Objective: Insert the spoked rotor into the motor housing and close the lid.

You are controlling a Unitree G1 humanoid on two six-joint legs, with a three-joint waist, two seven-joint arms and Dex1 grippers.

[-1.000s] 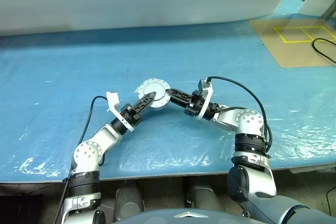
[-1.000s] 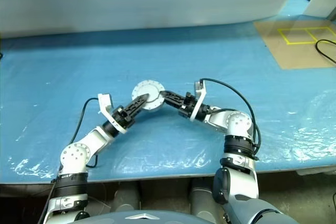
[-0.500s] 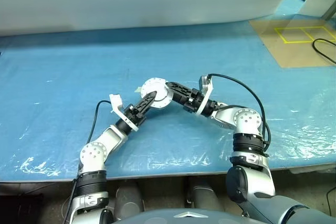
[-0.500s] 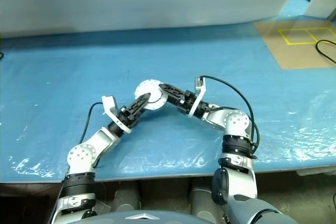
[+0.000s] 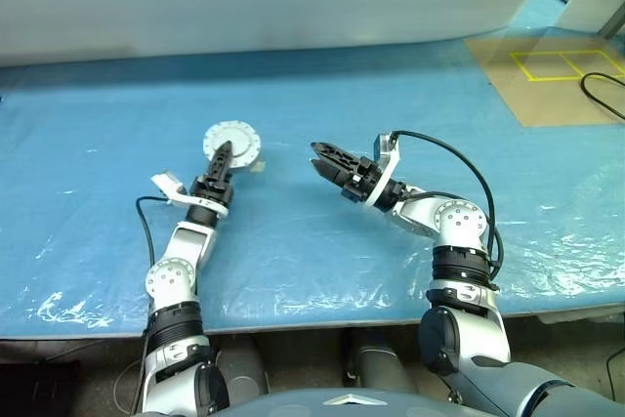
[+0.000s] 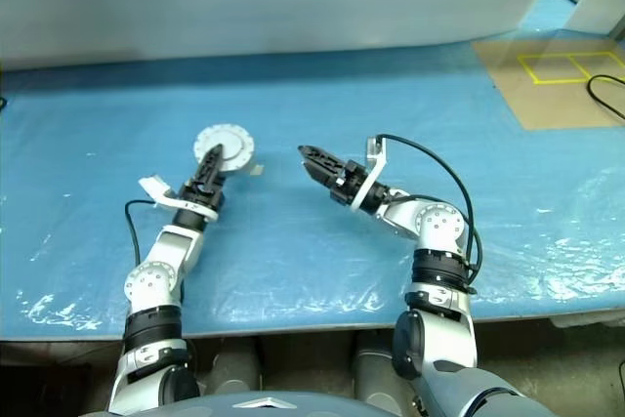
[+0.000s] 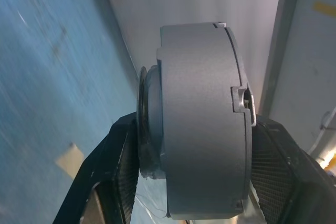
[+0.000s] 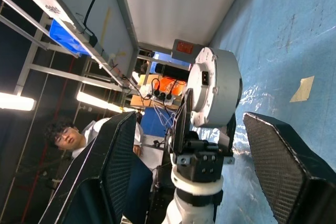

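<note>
A lab or workshop: blue plastic sheeting [image 5: 410, 95] covers the bench, metal framing [image 8: 79, 35] and strip lights overhead.

Pale grey motor housing [image 5: 232, 142], black fingers [image 7: 118, 182], blue table cover [image 5: 98, 144].

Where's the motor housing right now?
In the head views the motor housing sits left of centre, held off the blue sheet between the left gripper's fingers.

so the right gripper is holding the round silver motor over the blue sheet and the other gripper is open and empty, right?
Not quite: the left gripper holds the round silver motor, not the right. The left wrist view shows its fingers clamped on either side of it. The right gripper is the one open and empty, as the right wrist view shows. The rest holds: the motor is over the blue sheet.
</note>
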